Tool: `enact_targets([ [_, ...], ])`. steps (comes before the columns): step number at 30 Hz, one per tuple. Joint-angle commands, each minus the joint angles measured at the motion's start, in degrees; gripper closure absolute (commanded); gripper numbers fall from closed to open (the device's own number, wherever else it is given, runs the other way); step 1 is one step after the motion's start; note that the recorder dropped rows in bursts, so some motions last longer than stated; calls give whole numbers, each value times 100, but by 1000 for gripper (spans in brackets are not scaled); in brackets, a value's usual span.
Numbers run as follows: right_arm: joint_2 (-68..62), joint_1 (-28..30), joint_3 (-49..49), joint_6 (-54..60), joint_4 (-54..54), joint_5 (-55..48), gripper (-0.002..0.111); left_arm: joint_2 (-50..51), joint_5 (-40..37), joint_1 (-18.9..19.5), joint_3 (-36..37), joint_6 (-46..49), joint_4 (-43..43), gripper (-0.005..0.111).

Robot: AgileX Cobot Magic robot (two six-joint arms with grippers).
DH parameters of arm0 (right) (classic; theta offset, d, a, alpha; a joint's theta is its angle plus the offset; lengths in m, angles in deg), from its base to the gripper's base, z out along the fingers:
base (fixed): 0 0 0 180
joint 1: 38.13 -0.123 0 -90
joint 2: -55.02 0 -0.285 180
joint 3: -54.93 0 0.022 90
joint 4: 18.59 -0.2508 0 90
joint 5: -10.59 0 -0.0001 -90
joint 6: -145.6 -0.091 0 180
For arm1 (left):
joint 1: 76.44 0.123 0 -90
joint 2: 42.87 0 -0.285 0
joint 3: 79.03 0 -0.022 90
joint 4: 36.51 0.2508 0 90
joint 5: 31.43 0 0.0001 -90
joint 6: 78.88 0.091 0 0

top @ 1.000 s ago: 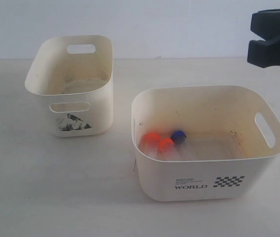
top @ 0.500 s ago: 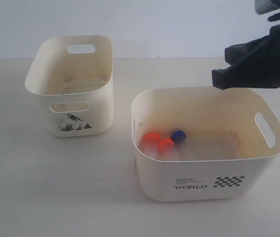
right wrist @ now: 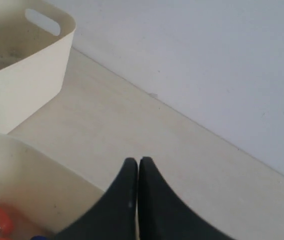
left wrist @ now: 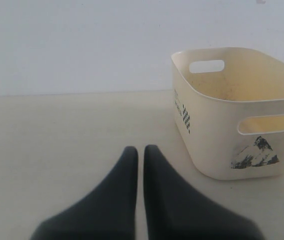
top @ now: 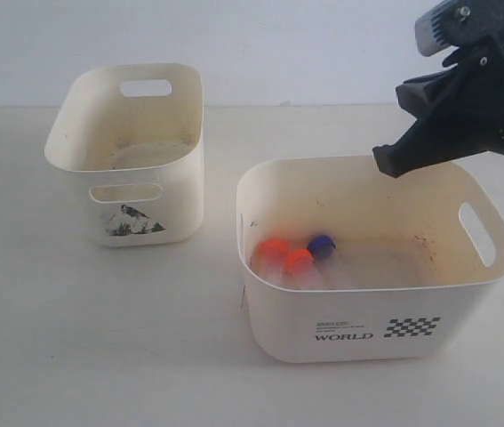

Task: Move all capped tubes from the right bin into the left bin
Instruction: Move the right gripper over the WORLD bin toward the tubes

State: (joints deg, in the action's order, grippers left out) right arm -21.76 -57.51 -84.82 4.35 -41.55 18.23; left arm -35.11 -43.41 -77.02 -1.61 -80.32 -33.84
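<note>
Bright, even, diffuse light fills your views; faint soft shadows under the left bin; your left gripper appears slightly blurred

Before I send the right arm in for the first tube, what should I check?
1. All three capped tubes in the right bin: ok.
2. Right fingers open for grasping: not ok, shut.
3. Right fingers above the tubes: not ok, they hang by the far rim.
4. Left bin upright, mouth unobstructed: ok.
5. Left fingers clear of both bins: ok, shut and empty.
</note>
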Motion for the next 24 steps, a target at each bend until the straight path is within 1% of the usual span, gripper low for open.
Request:
enact_targets([
  [1, -145, -12, -41, 40, 37, 462, 109, 3, 0, 2, -21, -54, 13, 102],
  [8, -565, -12, -75, 40, 37, 524, 109, 3, 0, 2, -21, -54, 13, 102],
  [11, -841, -12, -352, 40, 37, 125, 109, 3, 0, 2, -21, -54, 13, 102],
  [13, -1002, -12, -651, 84, 37, -707, 109, 3, 0, 2, -21, -54, 13, 102],
  [15, -1152, -12, -1106, 84, 37, -1744, 109, 3, 0, 2, -21, -54, 13, 102],
  [24, -1621, -12, -3193, 84, 247, -5614, 109, 3, 0, 2, -21, -54, 13, 102],
])
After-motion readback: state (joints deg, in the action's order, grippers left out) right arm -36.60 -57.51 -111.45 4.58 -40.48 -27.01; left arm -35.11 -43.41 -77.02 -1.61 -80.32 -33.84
